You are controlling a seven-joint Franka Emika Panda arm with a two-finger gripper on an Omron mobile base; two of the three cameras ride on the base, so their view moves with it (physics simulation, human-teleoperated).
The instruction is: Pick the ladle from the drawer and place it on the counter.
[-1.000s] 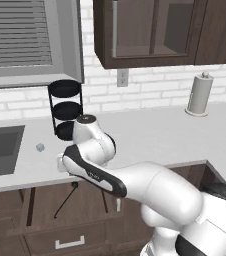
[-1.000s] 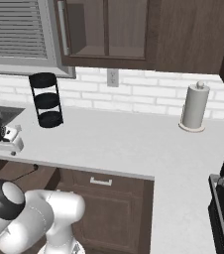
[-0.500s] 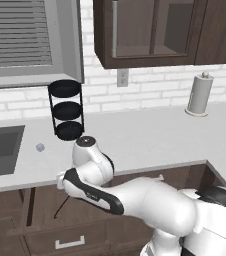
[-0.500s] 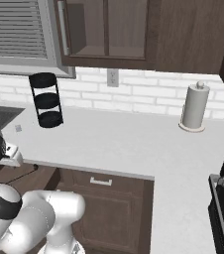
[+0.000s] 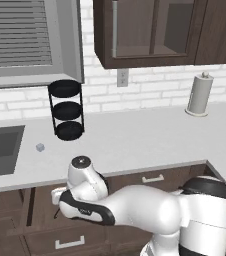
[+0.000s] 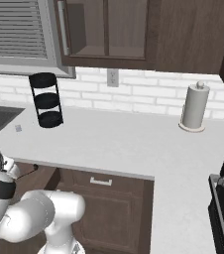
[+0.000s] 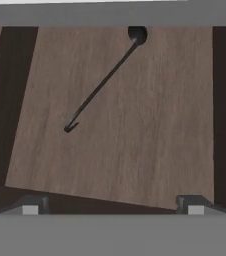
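Drawer floor below the claw: brown wood, visible grain, matt. Ladle ahead of the claw: thin black wire-like handle and bowl, matt, material not determinable. Surface above the claw: smooth, light grey-white, low sheen. Cabinet fronts: dark-brown wood with silver metallic bar handles. Tiered rack: black, matt. Wall: white brick, matt.

Grey-white surface carrying black three-tier rack, small grey cube, paper towel roll. Ladle lying diagonally on wooden drawer floor.
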